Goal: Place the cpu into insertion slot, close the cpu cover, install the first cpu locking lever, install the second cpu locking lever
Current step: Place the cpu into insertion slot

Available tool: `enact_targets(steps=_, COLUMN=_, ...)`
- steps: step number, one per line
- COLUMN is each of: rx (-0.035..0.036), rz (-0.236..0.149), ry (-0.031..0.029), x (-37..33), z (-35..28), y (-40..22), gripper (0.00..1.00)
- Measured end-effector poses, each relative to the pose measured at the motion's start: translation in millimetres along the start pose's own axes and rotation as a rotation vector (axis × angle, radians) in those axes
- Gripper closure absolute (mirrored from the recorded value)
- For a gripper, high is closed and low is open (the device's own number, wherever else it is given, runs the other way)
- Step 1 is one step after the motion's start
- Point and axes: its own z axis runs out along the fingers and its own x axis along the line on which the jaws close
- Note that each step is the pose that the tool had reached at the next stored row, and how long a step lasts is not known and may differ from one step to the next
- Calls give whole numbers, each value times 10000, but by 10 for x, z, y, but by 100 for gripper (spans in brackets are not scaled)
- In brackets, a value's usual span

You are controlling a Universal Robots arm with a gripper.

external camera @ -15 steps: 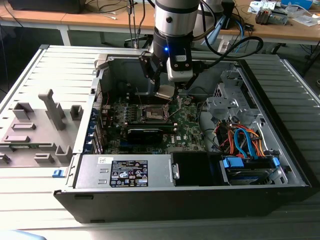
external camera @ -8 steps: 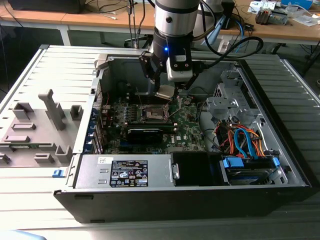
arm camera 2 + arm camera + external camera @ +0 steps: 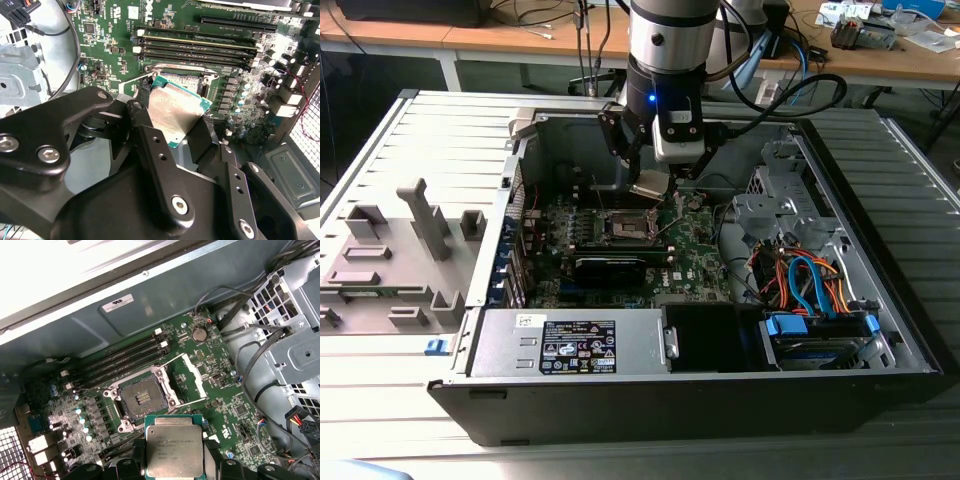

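Exterior view: arm points straight down, gripper clamping the cpu above the insertion slot.

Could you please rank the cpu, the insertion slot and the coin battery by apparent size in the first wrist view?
1-2. The cpu and the insertion slot: look alike; the cpu is nearer the camera, so unranked.
3. The coin battery: clearly smallest.

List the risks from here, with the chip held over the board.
1. The gripper holds the cpu by its edges above the board, seemingly not yet centred over the open insertion slot. If lowered off-centre or rotated, it may seat crooked and harm the contacts.
2. The cpu cover stands raised beside the slot, so the gripper or cpu might catch it going down.
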Motion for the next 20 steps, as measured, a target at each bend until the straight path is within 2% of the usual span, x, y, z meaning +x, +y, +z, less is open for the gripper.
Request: enact_targets(steps=20, rx=-4, rz=232, ry=-19, x=0, z=1, y=0, gripper=45)
